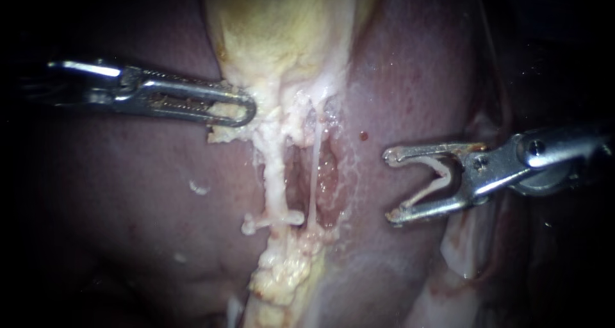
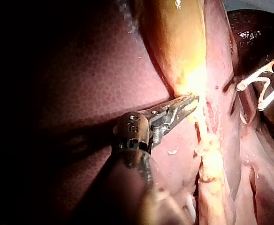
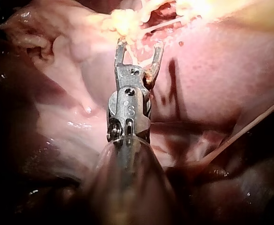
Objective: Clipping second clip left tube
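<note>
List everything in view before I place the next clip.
liver: one, purplish-pink, surrounding everything.
gallbladder: one, yellowish, upper centre.
left tube: one, whitish, thick, running down from the gallbladder.
right tube: one, pale, thin, beside the left tube.
fitted clip: one, white, across the left tube's lower end.
loaded clip: one, white, carried in the right instrument.
left instrument: one, silver, gripping the gallbladder's lower edge.
right instrument: one, silver, clear of both tubes.
</note>
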You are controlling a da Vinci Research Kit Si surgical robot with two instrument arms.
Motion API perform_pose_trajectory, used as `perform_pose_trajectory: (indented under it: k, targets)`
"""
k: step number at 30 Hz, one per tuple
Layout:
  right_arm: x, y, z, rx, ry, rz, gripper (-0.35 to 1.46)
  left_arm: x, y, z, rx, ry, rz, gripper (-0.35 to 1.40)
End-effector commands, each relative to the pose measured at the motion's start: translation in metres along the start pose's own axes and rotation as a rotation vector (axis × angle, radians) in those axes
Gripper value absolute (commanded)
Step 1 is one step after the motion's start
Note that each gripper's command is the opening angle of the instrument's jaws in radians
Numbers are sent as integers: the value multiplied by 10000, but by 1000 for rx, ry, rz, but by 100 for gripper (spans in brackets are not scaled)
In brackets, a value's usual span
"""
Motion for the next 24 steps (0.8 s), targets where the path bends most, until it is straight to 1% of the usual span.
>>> perform_pose_trajectory:
  k: [1,3,4,6,8,11,12,15,17,19,22,24]
  targets:
    - [0,0,0,0,0,0,46,1,0,-2,-3,-1,-1,-35]
    - [0,0,0,0,0,0,46,6,4,-10,-8,-4,-4,-35]
    - [0,0,0,-1,0,0,46,10,7,-17,-13,-6,-7,-35]
    - [1,0,2,-1,0,1,46,18,12,-30,-7,-3,-12,-35]
    - [2,0,4,-2,0,1,48,28,18,-45,-8,11,-20,-35]
    - [5,0,8,-5,0,2,48,37,23,-61,-6,26,-27,-35]
    - [6,0,10,-6,0,3,49,38,24,-63,-5,27,-28,-35]
    - [11,-2,16,-9,-1,5,49,36,25,-65,-2,29,-28,-35]
    - [15,-3,21,1,-2,5,49,35,24,-63,-1,29,-27,-35]
    - [21,-4,28,18,7,5,49,35,24,-63,-1,29,-27,-35]
    - [28,-5,42,57,19,37,49,35,24,-63,-1,29,-27,-35]
    - [31,-6,53,75,25,76,49,35,24,-63,-1,29,-27,-35]
